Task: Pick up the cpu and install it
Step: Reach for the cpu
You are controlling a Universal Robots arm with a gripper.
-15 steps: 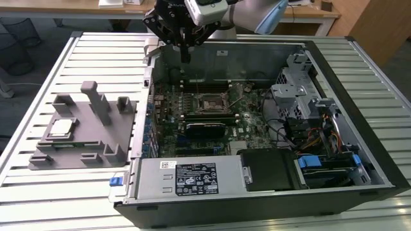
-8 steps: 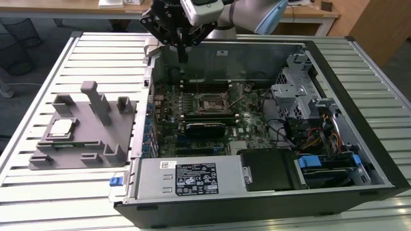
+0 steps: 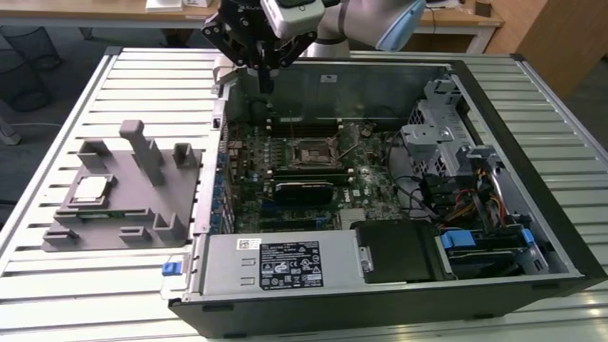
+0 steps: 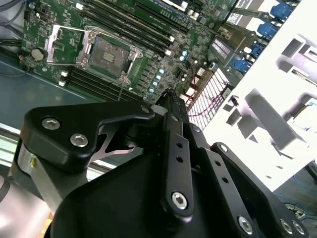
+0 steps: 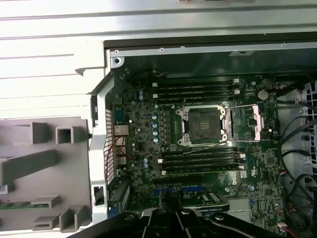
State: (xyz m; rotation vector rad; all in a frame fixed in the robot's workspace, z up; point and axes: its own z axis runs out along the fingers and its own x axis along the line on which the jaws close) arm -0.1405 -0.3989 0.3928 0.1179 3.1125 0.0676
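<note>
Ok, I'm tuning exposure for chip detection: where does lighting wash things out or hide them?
Second wrist view: the fixture tray is blown out to white, while the gripper reads near-black. First wrist view: the table slats glare pale. Exterior view: light is even, and the cpu stands out on the tray.

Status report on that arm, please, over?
Gripper shut, empty, above open black computer case. Small silvery square cpu on grey plastic fixture tray, untouched. Square motherboard socket open, empty.
</note>
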